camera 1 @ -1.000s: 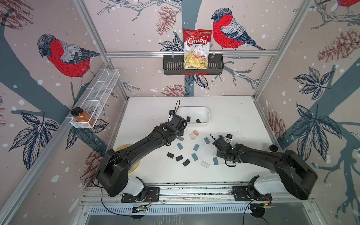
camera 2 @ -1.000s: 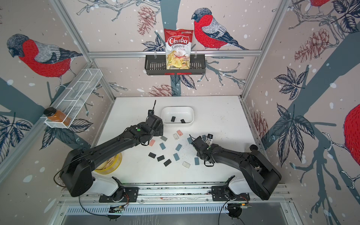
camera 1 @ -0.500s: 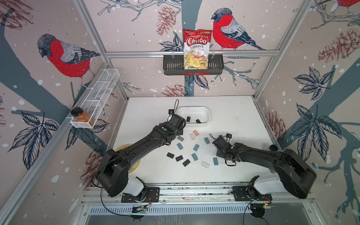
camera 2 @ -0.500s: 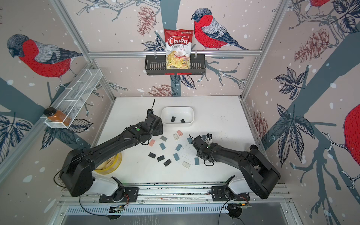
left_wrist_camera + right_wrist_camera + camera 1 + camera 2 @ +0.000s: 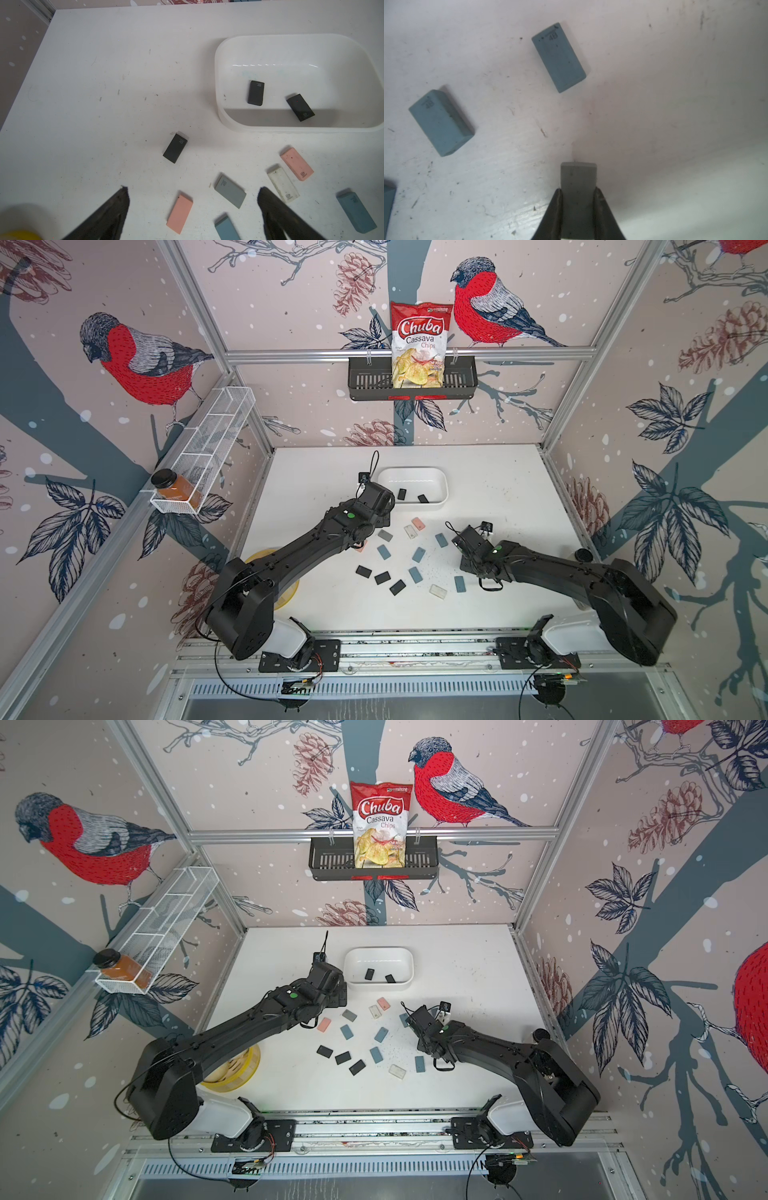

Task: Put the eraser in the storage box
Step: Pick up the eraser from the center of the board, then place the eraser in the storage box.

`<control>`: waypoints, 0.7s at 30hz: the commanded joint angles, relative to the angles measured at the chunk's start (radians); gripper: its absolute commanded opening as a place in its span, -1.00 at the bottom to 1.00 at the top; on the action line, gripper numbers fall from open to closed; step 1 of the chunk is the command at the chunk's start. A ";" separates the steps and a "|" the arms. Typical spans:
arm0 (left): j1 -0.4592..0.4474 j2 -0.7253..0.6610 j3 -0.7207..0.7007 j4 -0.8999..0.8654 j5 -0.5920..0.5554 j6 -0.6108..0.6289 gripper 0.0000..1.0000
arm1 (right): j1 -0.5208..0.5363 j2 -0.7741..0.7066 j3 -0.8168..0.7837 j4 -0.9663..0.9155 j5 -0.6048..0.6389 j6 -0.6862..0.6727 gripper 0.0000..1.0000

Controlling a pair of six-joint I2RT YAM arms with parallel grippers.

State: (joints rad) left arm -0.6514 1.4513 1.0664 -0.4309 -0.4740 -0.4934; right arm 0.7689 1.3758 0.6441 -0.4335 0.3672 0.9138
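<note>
The storage box (image 5: pixel 441 480) (image 5: pixel 409 966) is a white low tub at the middle back of the table, with two black erasers (image 5: pixel 256 92) in it. In the right wrist view my right gripper (image 5: pixel 578 190) is shut on the eraser (image 5: pixel 578 178), a grey block held end-out just above the table. The right wrist (image 5: pixel 471 541) hangs nearer than the box and to its right, apart from it. My left gripper (image 5: pixel 192 188) stands open and empty over loose erasers, close to the box's (image 5: pixel 220 87) near left corner.
Several loose erasers lie between the arms: blue (image 5: pixel 558 57), pink (image 5: pixel 179 214), grey (image 5: pixel 230 191), white (image 5: pixel 283 185), black (image 5: pixel 175 148). A yellow roll (image 5: pixel 289 593) sits under the left arm. A black basket (image 5: pixel 365 379) with a chips bag and a wire rack (image 5: pixel 208 443) hang on the walls.
</note>
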 commanded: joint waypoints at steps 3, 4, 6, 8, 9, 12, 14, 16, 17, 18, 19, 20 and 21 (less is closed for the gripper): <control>0.002 -0.003 0.005 0.023 -0.004 0.001 0.93 | -0.002 -0.019 0.031 -0.051 0.048 -0.018 -0.61; 0.004 -0.003 0.005 0.022 -0.003 -0.001 0.93 | -0.002 -0.020 0.038 -0.055 0.050 -0.019 -0.61; 0.005 -0.003 0.004 0.021 -0.004 -0.004 0.93 | -0.002 -0.023 0.054 -0.063 0.058 -0.026 -0.61; 0.007 -0.003 0.005 0.019 -0.002 -0.010 0.93 | -0.005 -0.026 0.077 -0.073 0.063 -0.038 -0.61; 0.009 -0.003 0.003 0.021 0.000 -0.014 0.93 | -0.006 -0.027 0.096 -0.081 0.067 -0.047 -0.60; 0.010 -0.003 0.003 0.009 0.004 -0.032 0.93 | -0.014 -0.030 0.157 -0.103 0.075 -0.079 -0.60; 0.010 -0.003 0.010 -0.007 0.012 -0.050 0.93 | -0.016 -0.030 0.202 -0.115 0.073 -0.099 -0.60; 0.010 -0.002 0.033 -0.041 0.028 -0.070 0.93 | -0.017 -0.027 0.245 -0.120 0.072 -0.121 -0.60; 0.010 -0.003 0.043 -0.057 0.032 -0.079 0.93 | -0.017 -0.022 0.265 -0.120 0.069 -0.130 -0.60; 0.010 -0.006 0.050 -0.074 0.036 -0.097 0.94 | -0.019 -0.015 0.288 -0.122 0.066 -0.140 -0.60; 0.010 -0.011 0.052 -0.084 0.045 -0.111 0.94 | -0.019 -0.002 0.311 -0.124 0.062 -0.151 -0.60; 0.010 -0.017 0.048 -0.089 0.054 -0.124 0.94 | -0.020 0.012 0.333 -0.124 0.058 -0.161 -0.60; 0.010 -0.024 0.039 -0.091 0.062 -0.140 0.94 | -0.020 0.028 0.359 -0.126 0.055 -0.170 -0.60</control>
State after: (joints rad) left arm -0.6434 1.4422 1.1061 -0.4789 -0.4412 -0.5777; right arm 0.7502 1.3808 0.9615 -0.5388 0.4168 0.7918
